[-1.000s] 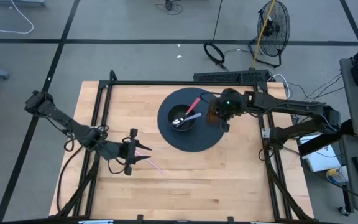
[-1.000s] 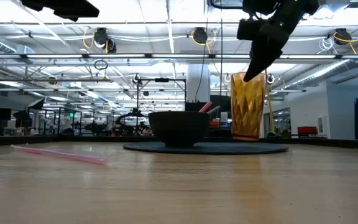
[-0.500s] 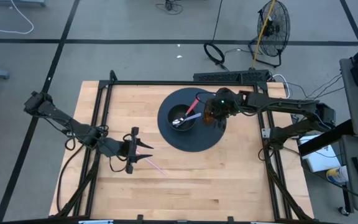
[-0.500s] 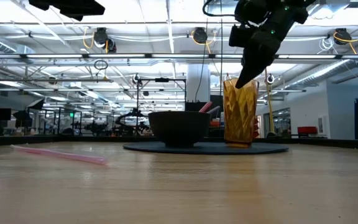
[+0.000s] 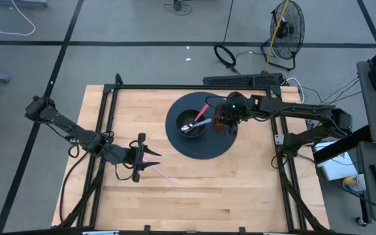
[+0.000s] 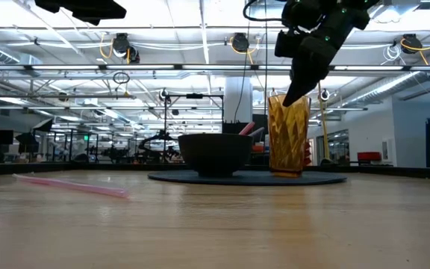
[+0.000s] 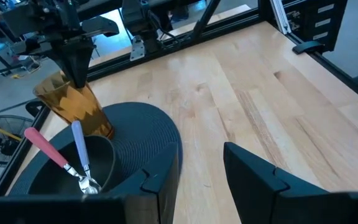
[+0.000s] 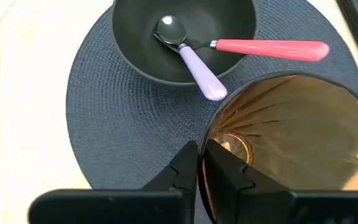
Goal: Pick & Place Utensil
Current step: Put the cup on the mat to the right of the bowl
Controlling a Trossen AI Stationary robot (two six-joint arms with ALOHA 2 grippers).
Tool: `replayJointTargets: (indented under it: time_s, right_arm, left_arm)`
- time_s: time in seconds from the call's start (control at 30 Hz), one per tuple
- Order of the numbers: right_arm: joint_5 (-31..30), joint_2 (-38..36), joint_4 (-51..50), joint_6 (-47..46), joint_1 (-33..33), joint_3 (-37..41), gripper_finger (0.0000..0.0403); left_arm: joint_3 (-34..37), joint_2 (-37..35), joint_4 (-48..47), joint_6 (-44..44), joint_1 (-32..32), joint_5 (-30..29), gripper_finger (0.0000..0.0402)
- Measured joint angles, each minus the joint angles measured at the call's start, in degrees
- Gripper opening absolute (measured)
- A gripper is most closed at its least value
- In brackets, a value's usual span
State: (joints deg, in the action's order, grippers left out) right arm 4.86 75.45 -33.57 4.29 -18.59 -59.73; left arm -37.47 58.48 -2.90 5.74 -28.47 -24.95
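Note:
An amber faceted cup (image 5: pixel 222 121) (image 6: pixel 288 136) stands on a round dark placemat (image 5: pixel 204 147) next to a black bowl (image 5: pixel 191 124) (image 8: pixel 182 37). In the bowl lie a pink-handled utensil (image 8: pixel 269 47) and a lilac-handled spoon (image 8: pixel 194 65). My right gripper (image 8: pixel 199 171) (image 6: pixel 295 88) is shut on the cup's rim. A pink straw (image 5: pixel 160 172) (image 6: pixel 69 185) lies flat on the wood. My left gripper (image 5: pixel 139 160) (image 7: pixel 197 180) hovers open over the table's left half, beside the straw's end. My right gripper pinches the cup's rim (image 8: pixel 205 134) on the side toward the table's near edge, with one finger (image 8: pixel 182 171) outside the wall and the other inside. It comes from above, slanting down from the table's right. The cup stands upright with its base (image 6: pixel 286 172) on the placemat.
A black frame (image 5: pixel 175 87) runs along the table's edges. Bare wood (image 5: pixel 220 189) fills the near half of the table. A fan (image 5: pixel 286 26) and cables lie on the floor beyond the far edge.
My right gripper has moved toward the table's left, carrying the cup closer to the bowl and a little lower. It has kept still over the last half second. The left arm has not moved.

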Motion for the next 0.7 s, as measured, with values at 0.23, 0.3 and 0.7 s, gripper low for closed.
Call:
replayJointTargets:
  time_s: [0.23, 0.3, 0.7]
  right_arm:
    - [-0.09, 0.10, 0.01, -0.35, 0.02, 0.21, 0.0072]
    - [-0.09, 0.12, 0.08, -0.35, 0.02, 0.21, 0.0082]
    - [-0.80, -0.02, 0.31, 0.65, 0.02, -0.50, 0.0095]
  left_arm:
    - [0.00, 0.00, -0.04, 0.00, 0.00, 0.01, 0.0136]
    - [0.00, 0.00, -0.04, 0.00, 0.00, 0.02, 0.0136]
    - [0.00, 0.00, -0.15, 0.00, 0.00, 0.02, 0.0136]
